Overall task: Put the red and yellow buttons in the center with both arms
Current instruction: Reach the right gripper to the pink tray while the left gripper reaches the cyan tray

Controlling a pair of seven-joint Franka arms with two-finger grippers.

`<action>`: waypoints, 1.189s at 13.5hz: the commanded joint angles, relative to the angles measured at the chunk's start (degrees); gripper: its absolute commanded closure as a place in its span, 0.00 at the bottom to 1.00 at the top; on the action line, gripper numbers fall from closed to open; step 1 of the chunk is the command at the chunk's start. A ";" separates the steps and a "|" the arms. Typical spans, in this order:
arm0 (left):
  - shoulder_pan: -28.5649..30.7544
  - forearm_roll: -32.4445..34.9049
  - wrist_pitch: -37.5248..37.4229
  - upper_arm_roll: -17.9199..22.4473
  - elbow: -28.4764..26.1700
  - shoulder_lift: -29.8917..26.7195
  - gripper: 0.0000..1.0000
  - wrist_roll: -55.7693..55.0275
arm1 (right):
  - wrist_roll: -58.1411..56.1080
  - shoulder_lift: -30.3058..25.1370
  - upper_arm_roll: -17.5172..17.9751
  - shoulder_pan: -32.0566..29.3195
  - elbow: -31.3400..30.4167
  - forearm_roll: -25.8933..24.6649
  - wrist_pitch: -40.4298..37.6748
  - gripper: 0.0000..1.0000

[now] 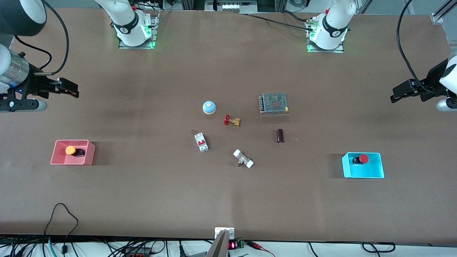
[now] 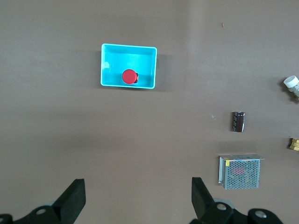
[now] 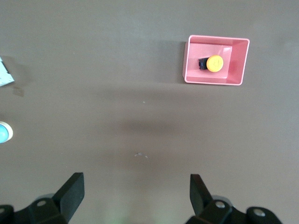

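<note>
The yellow button (image 1: 70, 150) lies in the pink bin (image 1: 57, 159) at the right arm's end of the table; it also shows in the right wrist view (image 3: 215, 63) inside the pink bin (image 3: 237, 59). The red button (image 1: 363, 158) lies in the cyan bin (image 1: 366, 174) at the left arm's end; it also shows in the left wrist view (image 2: 129, 76) inside the cyan bin (image 2: 106, 65). My right gripper (image 1: 73, 91) (image 3: 137, 193) is open and empty, raised over bare tabletop. My left gripper (image 1: 394, 97) (image 2: 138, 196) is open and empty, raised over bare tabletop.
Around the table's middle lie a blue-domed button (image 1: 209, 107), a brass valve with a red handwheel (image 1: 231, 121), a white circuit breaker (image 1: 201, 142), a white-capped fitting (image 1: 243, 159), a dark cylinder (image 1: 280, 136) and a metal mesh box (image 1: 274, 102).
</note>
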 commanded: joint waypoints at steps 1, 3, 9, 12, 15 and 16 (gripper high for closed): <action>-0.12 0.93 0.01 -0.22 2.66 5.78 0.00 0.71 | -0.63 3.40 -0.18 -1.04 0.25 -1.03 0.33 0.00; -0.39 0.93 0.10 -0.13 6.78 13.06 0.00 0.62 | -0.72 6.13 -0.27 -2.88 -1.05 -1.12 4.61 0.00; 0.40 3.55 20.27 0.05 0.57 21.18 0.00 0.80 | -4.58 12.10 -0.18 -8.25 -8.36 -8.68 30.19 0.00; 0.58 7.51 33.55 0.14 -2.94 23.55 0.00 0.80 | -7.21 15.80 -0.18 -11.14 -10.98 -8.86 42.04 0.00; 0.75 7.09 37.54 0.14 -3.40 26.01 0.00 0.89 | -7.66 18.17 -0.18 -12.38 -14.94 -8.86 51.37 0.00; 1.54 7.08 38.41 0.14 -3.57 26.71 0.00 0.89 | -7.66 18.53 -0.18 -12.38 -15.30 -8.86 52.01 0.00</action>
